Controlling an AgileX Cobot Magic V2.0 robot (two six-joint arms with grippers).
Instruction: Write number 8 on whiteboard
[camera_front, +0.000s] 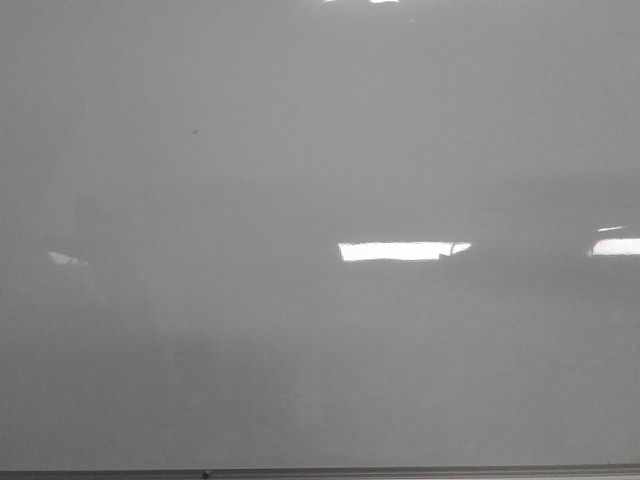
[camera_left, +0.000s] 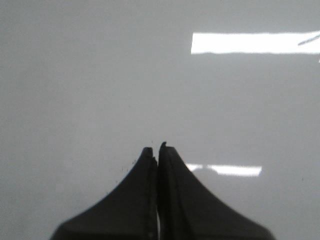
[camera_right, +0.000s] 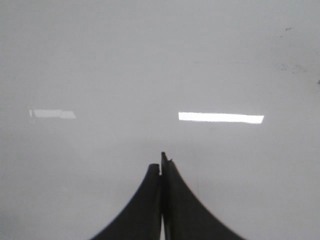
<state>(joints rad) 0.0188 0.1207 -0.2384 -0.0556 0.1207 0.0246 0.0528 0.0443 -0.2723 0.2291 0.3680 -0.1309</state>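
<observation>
1. Whiteboard (camera_front: 320, 150) fills my whole front view: glossy grey, bright light reflections, thin metal edge along the bottom. No number 8 on it anywhere I can see; only a tiny dark speck (camera_front: 195, 131) upper left, which is not a stroke.
2. Neither arm shows in the front view, so I judge both are held back from the board.
3. Left pincer (camera_left: 157, 148): fingers pressed together, only a hairline seam btwn them, nothing gripped. No marker in it.
4. Right pincer (camera_right: 161, 161): same, fingers closed tight against each other, empty as far as I can tell. A few faint smudges on the board at that view's far corner, too small to read.
5. Step in hand, my read: very start. Writing not begun, and no pen visible in any view.
6. Next move calls for a marker in one pincer first. I can't see where one is, so can't say which arm should fetch it.
7. After that: tip square to the board, light contact, small upper loop then larger lower loop w/o lifting.
</observation>
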